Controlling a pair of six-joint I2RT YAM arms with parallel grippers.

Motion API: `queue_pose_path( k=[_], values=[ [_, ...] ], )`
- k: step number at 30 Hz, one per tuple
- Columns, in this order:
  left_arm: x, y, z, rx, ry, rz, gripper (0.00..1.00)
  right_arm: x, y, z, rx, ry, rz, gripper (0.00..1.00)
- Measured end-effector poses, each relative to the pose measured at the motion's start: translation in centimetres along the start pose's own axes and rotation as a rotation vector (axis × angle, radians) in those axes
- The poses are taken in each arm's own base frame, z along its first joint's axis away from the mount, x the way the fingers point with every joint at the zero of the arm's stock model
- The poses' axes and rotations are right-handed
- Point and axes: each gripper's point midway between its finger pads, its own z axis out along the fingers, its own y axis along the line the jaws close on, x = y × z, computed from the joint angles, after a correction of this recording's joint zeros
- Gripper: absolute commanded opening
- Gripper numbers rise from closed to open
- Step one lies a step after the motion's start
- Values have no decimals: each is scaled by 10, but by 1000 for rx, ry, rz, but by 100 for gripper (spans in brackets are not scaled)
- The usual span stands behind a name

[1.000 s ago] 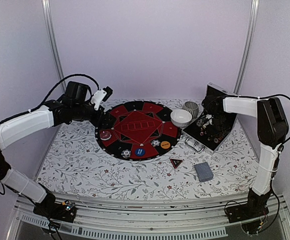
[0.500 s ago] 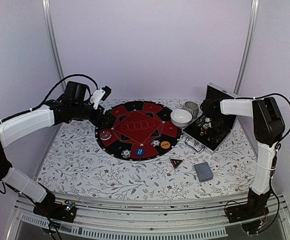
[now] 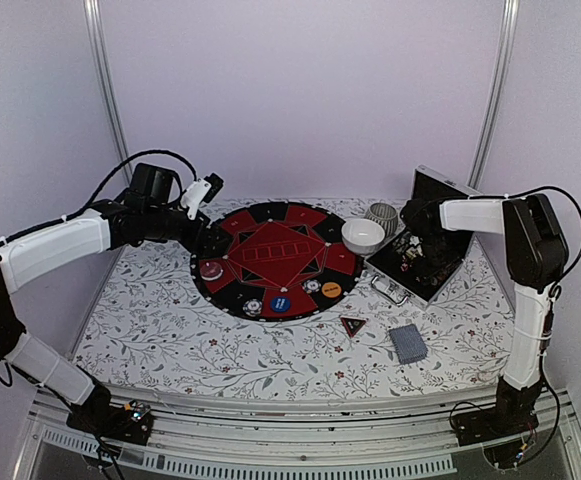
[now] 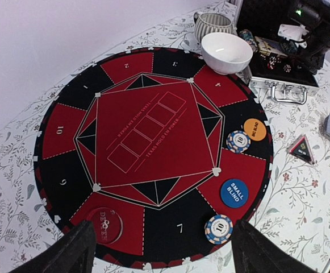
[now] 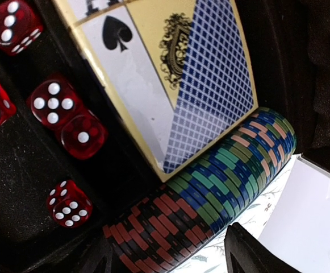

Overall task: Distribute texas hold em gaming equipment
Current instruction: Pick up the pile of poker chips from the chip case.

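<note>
The round red-and-black poker mat (image 3: 273,258) (image 4: 153,153) carries two blue-white striped chips (image 4: 218,228) (image 4: 238,141), a blue small-blind disc (image 4: 234,193), an orange disc (image 4: 254,129) and a clear dealer disc (image 4: 103,223). The black-red triangular marker (image 3: 353,325) and the card deck (image 3: 407,343) lie on the tablecloth. My left gripper (image 4: 162,256) hovers open over the mat's near-left edge. My right gripper (image 5: 170,259) is inside the open case (image 3: 440,280). Its jaws stand apart on either side of the red-black end of a row of chips (image 5: 210,199), and the right finger (image 5: 250,253) is clear of them.
A white bowl (image 3: 363,235) and a grey ribbed cup (image 3: 381,215) stand between the mat and the case. Inside the case lie a boxed card deck (image 5: 170,74) and several red dice (image 5: 57,108). The case lid stands upright behind my right wrist.
My right wrist has shifted slightly left over the case. The left arm and everything on the mat stay where they were.
</note>
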Motion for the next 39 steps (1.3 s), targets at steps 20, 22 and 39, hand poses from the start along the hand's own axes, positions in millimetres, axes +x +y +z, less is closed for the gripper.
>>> queue_pose_path(
  k=[20, 22, 39],
  values=[
    [2, 2, 2, 11, 4, -12, 85, -2, -6, -2, 49, -10, 64, 42],
    [2, 1, 2, 13, 4, -13, 85, -2, -7, -3, 47, -12, 70, 38],
    [2, -1, 1, 29, 0, -20, 86, 11, 10, -8, -69, -5, 112, 35]
  ],
)
